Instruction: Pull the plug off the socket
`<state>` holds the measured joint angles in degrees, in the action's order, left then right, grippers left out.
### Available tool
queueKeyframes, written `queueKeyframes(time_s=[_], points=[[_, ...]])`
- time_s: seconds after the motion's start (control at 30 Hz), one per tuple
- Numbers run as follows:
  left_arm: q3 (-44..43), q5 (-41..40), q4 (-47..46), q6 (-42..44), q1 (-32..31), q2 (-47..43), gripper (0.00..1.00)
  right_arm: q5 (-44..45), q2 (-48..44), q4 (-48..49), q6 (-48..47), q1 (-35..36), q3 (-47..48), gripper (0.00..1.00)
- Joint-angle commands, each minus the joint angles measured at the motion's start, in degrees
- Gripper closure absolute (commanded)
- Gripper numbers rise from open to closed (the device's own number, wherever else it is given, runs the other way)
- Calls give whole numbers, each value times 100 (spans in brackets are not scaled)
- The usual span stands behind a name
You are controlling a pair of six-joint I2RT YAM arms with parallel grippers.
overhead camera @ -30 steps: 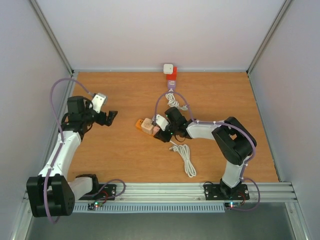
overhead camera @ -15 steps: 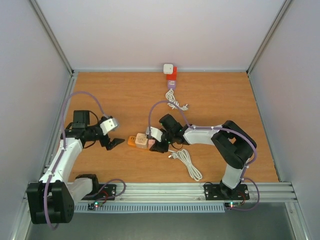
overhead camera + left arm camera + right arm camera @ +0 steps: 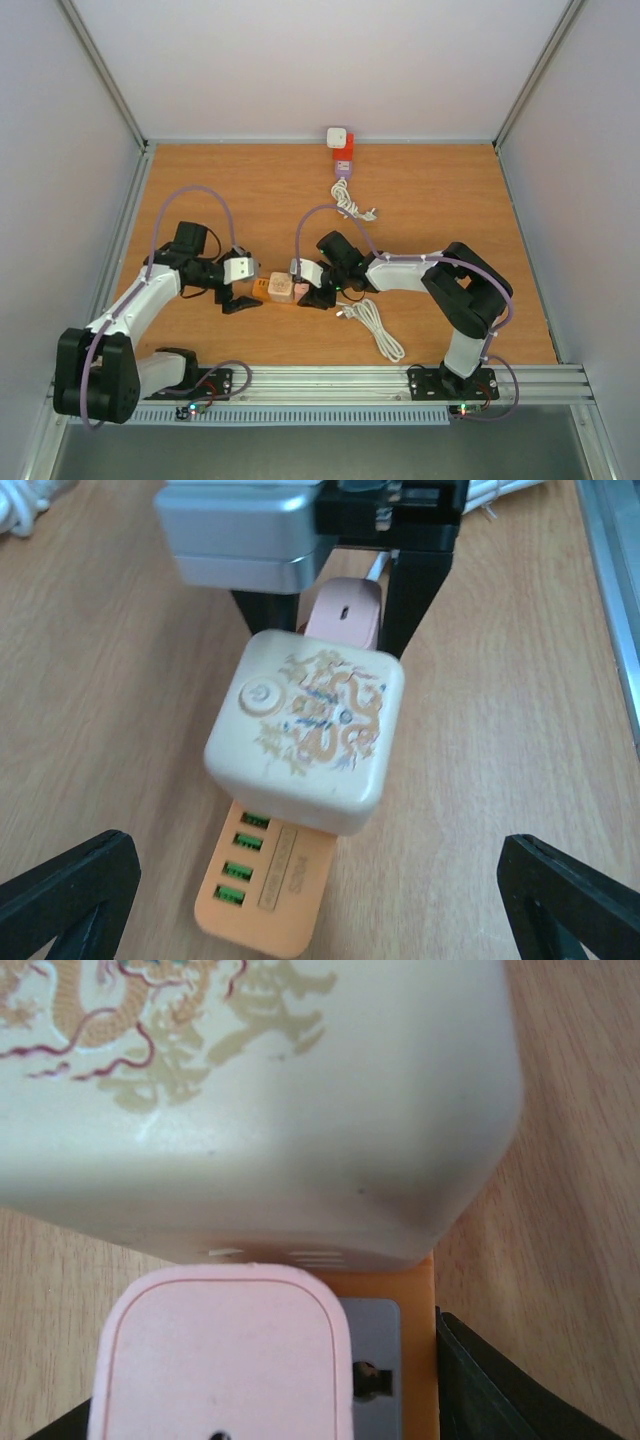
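Nearest me, just off the near right of the socket [image 3: 265,900], a white cable [image 3: 378,328] lies coiled on the table [image 3: 200,180]. The orange socket itself lies flat between my two arms. My left pincer [image 3: 237,297] hovers at the socket's USB end, released, with its fingers spread wide to either side and clear of it. A cream plug [image 3: 305,730] with a dragon print is seated in the socket's middle. A pink plug [image 3: 342,615] stands just behind it at the other end. My right pincer [image 3: 310,292] is clenched on the socket at that pink-plug end, one black finger pressed against the orange edge. Beyond the socket a second white cord [image 3: 347,203] lies bunched, leading up to a red block [image 3: 343,152] at the table's far edge.
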<state>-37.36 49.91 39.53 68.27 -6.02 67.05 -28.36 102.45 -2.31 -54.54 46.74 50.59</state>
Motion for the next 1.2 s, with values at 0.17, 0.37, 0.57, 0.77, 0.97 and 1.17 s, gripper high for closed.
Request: queueKeyframes(time_s=[0.17,0.37,0.57,0.77,0.97,1.17], points=[[68,-427,-1164,19,-838,347,1,-39,67,-221,-231,201,-213,70],[-42,-356,-1357,-111,-1001,733,2,94,17,-149,-353,235,-300,72],[39,-526,-1525,-105,-1229,956,7,116,46,-161,-379,243,-295,74],[120,-454,-1726,-267,-1279,907,19,129,63,-159,-389,243,-286,76],[152,-393,-1808,-408,-1279,719,37,169,80,-169,-426,248,-269,79],[-225,3,-1288,-458,-1279,848,49,209,81,-182,-458,246,-265,82]])
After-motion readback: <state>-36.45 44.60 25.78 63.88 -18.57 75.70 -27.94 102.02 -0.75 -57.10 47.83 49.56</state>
